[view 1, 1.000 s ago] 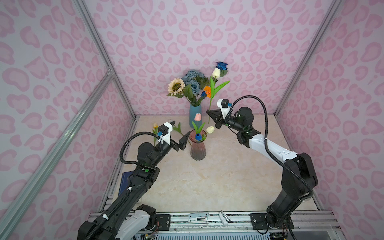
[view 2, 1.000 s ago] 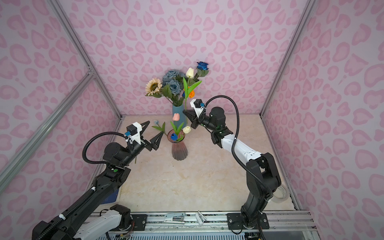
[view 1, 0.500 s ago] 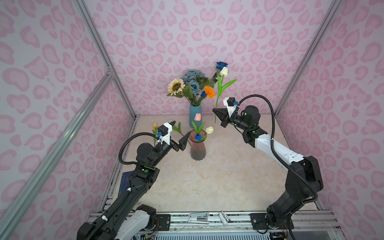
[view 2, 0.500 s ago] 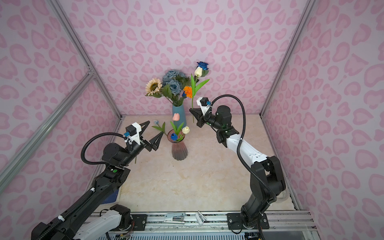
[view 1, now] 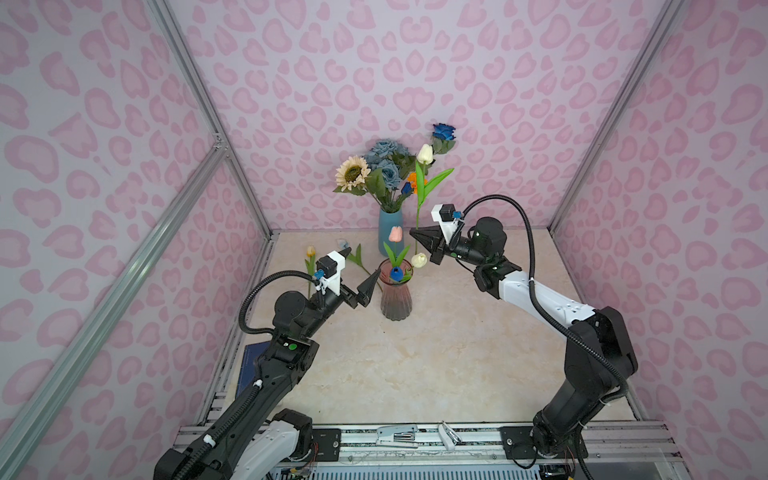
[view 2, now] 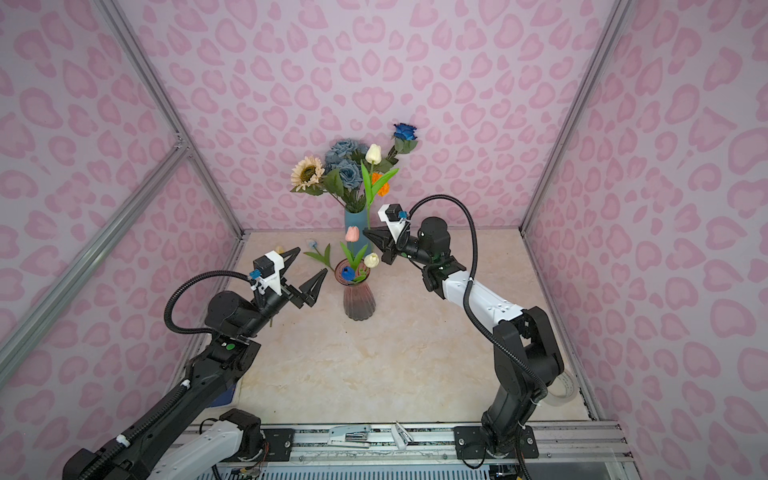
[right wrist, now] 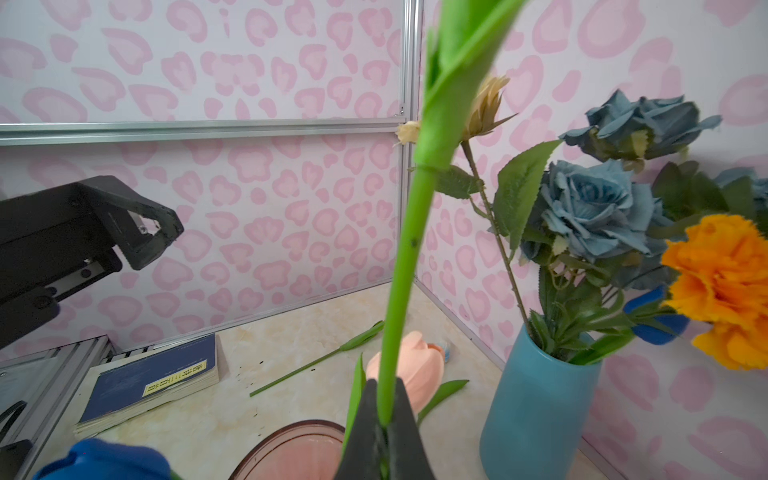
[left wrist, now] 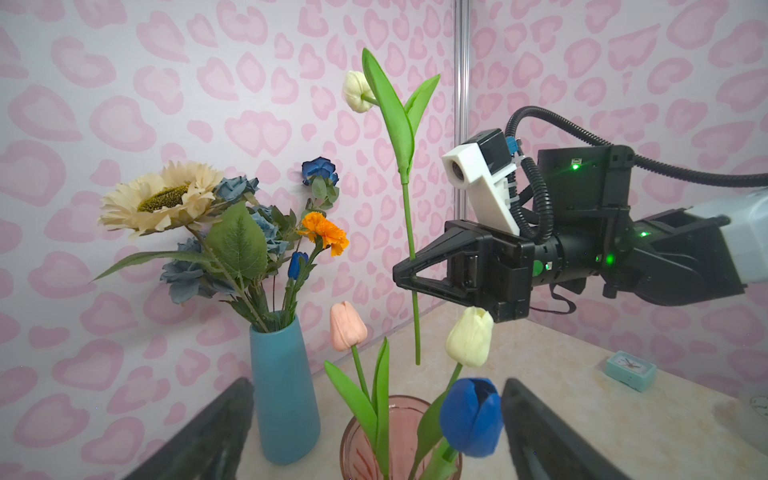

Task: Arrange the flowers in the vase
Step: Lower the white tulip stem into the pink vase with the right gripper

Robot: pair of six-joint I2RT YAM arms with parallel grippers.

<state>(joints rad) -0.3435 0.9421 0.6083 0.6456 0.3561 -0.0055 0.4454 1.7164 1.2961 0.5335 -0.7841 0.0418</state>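
Item, left to right in both top views: a dark blue book [view 1: 249,365] is laid at the table's left edge, at 8 o'clock from the pink glass vase [view 1: 395,297]. A yellow tulip [view 1: 311,251] is seen at 10 o'clock from that vase, on the table behind the left arm. The left gripper [view 1: 361,262] is held at 9 o'clock, just beside the vase rim, with its jaws spread wide and nothing between them. A pale-blue tulip [view 2: 311,242] is laid flat on the table at 11 o'clock. Three flowers are stood in the pink glass vase: a pink tulip [view 1: 395,234], a blue tulip [view 1: 395,273] and a cream tulip [view 1: 419,260]. A blue ceramic vase [view 1: 390,228] is placed at 12 o'clock against the back wall, filled with a cream sunflower [view 1: 352,172], dusty-blue roses [view 1: 384,151], an orange marigold [view 1: 411,179] and a bright blue rose [view 1: 444,131]. A white tulip [view 1: 424,153] is held upright at 1 o'clock, its stem pinched between the closed jaws of the right gripper [view 1: 415,235]. Its lower end is left hanging free in the air, in neither vase. A small teal clock [left wrist: 631,370] is seen on the table in the left wrist view.
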